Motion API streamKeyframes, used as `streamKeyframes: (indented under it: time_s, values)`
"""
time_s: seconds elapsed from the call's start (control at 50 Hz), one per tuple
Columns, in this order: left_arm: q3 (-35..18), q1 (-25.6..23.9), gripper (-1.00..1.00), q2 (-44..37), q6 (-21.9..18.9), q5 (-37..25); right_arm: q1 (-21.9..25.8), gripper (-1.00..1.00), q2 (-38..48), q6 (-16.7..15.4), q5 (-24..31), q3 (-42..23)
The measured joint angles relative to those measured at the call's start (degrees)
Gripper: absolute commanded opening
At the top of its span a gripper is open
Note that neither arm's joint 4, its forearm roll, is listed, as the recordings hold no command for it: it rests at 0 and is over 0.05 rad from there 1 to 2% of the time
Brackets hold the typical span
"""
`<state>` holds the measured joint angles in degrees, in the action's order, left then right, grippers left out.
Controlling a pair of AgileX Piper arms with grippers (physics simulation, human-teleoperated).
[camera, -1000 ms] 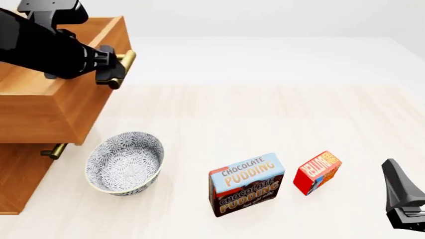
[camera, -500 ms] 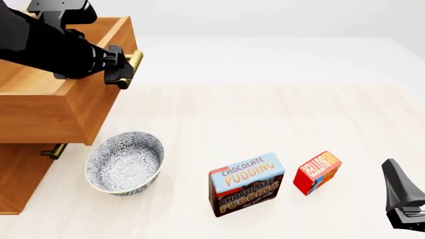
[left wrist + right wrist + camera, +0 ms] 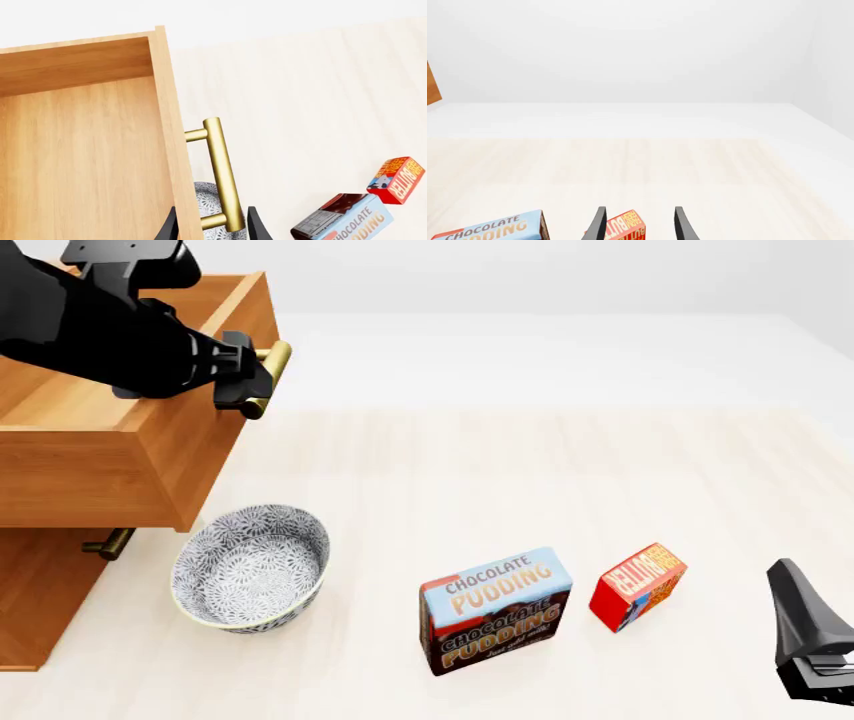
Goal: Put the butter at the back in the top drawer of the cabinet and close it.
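At the table's left edge, the cabinet (image 3: pixel 40 610) has its top drawer (image 3: pixel 94 460) pulled well out, bare wooden floor exposed. The left gripper (image 3: pixel 254 375) sits at the brass handle (image 3: pixel 274 365), its fingers (image 3: pixel 257 227) on either side of the bar. Whether they pinch it or merely straddle it cannot be told from the left wrist view. That hold fits the job of drawing the drawer open so the box can go in at the back.

Over on the right, the butter (image 3: pixel 638 586) stands on the table, untouched, just beside the chocolate pudding box (image 3: pixel 497 610) but apart from it. The right gripper (image 3: pixel 814 640) waits low at the frame's edge, near the butter, with its fingers (image 3: pixel 684 225) spread; in its own view the butter (image 3: pixel 627 227) shows partly between them, so it seems lined up for a pick that has not begun.

A patterned bowl (image 3: pixel 251 566) rests below the open drawer's front corner. The surface is pale, faintly grained wood with a white border beyond it, and the surroundings are plain white.
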<state>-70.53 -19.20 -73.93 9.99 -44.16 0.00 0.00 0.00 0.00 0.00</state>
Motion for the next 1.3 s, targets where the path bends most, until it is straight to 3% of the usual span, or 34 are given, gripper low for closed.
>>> streamKeyframes:
  time_s: [0.24, 0.68, 0.98, 1.3]
  values:
    - [-0.56, 0.08, 1.0, -0.26, -0.46, -0.81, 0.0, 1.0, 0.0, 0.0, 0.0, 0.0]
    - [-3.99, 2.04, 1.0, -1.18, -5.63, -6.63, 0.0, 1.0, 0.0, 0.0, 0.0, 0.0]
    - [-8.33, 1.02, 1.0, 5.25, -10.22, -10.98, 0.0, 1.0, 0.0, 0.0, 0.0, 0.0]
    - [-11.07, 0.71, 1.0, 8.04, -12.3, -13.68, 0.0, 1.0, 0.0, 0.0, 0.0, 0.0]
